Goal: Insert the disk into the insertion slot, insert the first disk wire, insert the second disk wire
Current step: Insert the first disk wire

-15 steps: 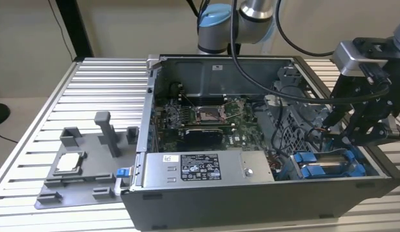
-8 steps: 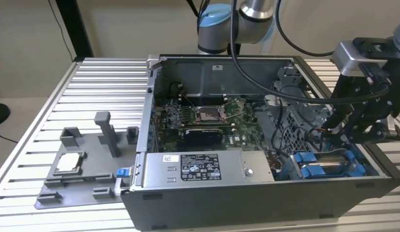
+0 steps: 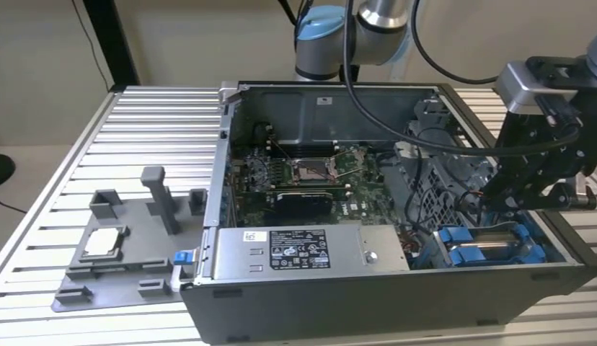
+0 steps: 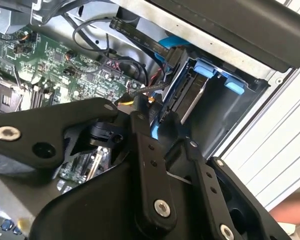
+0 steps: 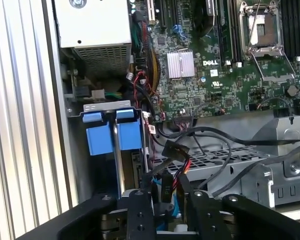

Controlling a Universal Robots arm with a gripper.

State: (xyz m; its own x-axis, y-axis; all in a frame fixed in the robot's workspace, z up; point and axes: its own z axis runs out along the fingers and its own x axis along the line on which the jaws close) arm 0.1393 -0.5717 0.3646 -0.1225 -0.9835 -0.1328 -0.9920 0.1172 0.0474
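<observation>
In the exterior view, going from its left to its right, a grey plastic fixture tray (image 3: pixel 145 254) on the slatted aluminium table (image 3: pixel 145 122) carries one small square silver processor chip (image 3: pixel 100 242). Next comes the open computer case with a long grey box with a black-and-white label (image 3: pixel 308 249). At the case's near corner, the flat silver metal disk in its bright blue plastic bracket (image 3: pixel 486 244) sits inside the grey sheet-metal insertion slot (image 3: pixel 428 245). Four blue tabs show on it, hemmed between the box and the case wall. The black gripper (image 3: pixel 500 205) hangs just above. The first wrist view adds its two fingers (image 5: pixel 140 210), set narrow around one black wire plug (image 5: pixel 166 189) with red and yellow leads, amid crowded cables beside the disk (image 5: pixel 112 137).
</observation>
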